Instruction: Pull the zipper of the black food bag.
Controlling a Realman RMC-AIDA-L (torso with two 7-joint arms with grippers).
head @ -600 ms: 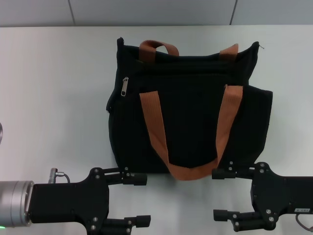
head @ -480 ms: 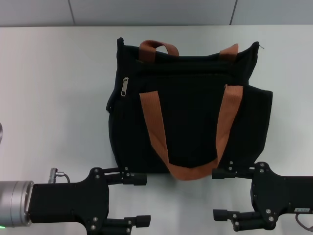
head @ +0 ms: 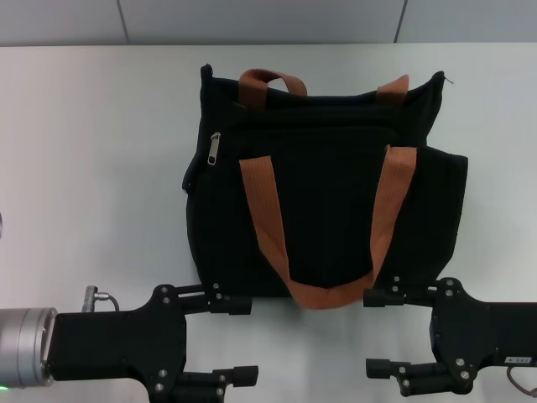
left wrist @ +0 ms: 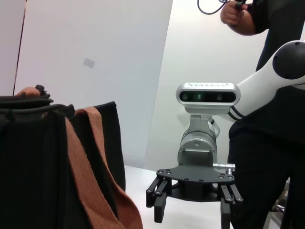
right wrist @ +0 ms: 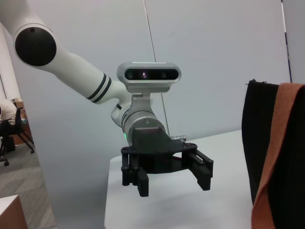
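Note:
The black food bag stands upright on the white table, its two orange-brown handles across its front. The silver zipper pull sits near the bag's upper left corner, at the end of the black zip track. My left gripper is open and empty at the near edge, just in front of the bag's lower left corner. My right gripper is open and empty in front of the lower right corner. The left wrist view shows the bag and the right gripper. The right wrist view shows the left gripper.
The white table stretches to both sides of the bag, with a grey wall behind it. A person in dark clothes stands behind the right arm in the left wrist view.
The left arm has shifted very slightly. The bag, the zipper pull and the right gripper have not moved.

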